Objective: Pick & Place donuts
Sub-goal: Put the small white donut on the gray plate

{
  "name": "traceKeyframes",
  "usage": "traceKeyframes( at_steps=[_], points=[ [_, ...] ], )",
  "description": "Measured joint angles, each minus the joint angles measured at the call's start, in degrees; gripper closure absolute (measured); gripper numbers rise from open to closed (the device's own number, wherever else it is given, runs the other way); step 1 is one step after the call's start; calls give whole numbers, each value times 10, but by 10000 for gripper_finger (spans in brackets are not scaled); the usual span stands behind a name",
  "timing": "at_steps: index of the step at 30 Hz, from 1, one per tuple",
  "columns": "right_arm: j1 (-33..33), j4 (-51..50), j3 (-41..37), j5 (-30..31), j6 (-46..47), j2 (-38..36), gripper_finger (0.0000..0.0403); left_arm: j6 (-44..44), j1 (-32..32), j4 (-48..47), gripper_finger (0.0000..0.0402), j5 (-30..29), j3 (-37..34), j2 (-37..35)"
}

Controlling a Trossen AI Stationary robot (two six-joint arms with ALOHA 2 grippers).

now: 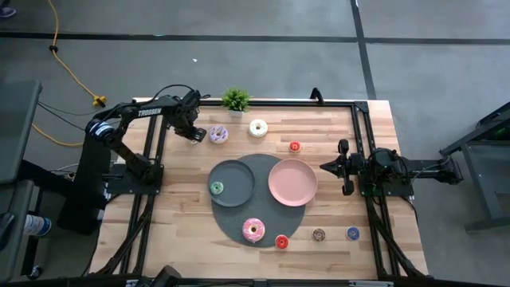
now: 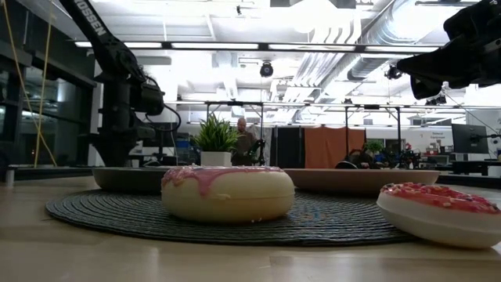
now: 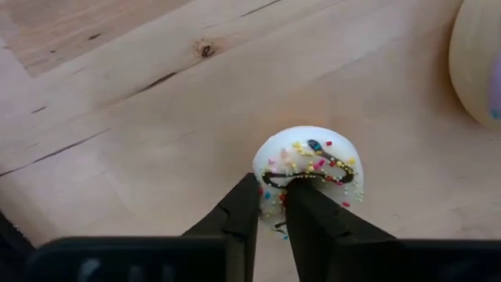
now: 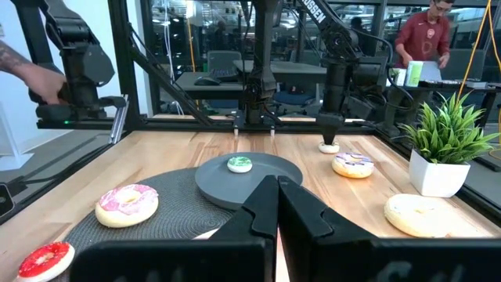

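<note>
Cream tiny donut [image 3: 309,168] with coloured sprinkles, left gripper [image 3: 270,205] jaws pinching its rim, right gripper [image 4: 275,205] closed.

Left arm's dark fingers [image 3: 270,211] cover the near rim of the small cream sprinkled donut [image 3: 309,168], and only a cut-off edge of the larger purple-iced ring [image 3: 479,63] shows.

Table [image 1: 335,199] pale wood, knotted grain; round mat [image 1: 263,163] woven; pink donut [image 2: 227,192] glossy.
</note>
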Motion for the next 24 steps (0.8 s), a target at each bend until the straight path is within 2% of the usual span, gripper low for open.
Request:
traceKeyframes(
  at_steps=[6, 11, 20, 24],
  points=[
    [0, 0, 0, 0, 0, 0, 402, 11, 0, -17, 361, 8, 23, -10],
    [0, 0, 0, 0, 0, 0, 402, 34, 0, -76, 362, 15, 72, -18],
    [0, 0, 0, 0, 0, 0, 402, 92, 0, -177, 362, 109, 171, -39],
    [0, 0, 0, 0, 0, 0, 402, 101, -4, -200, 362, 129, 202, -51]
  ],
)
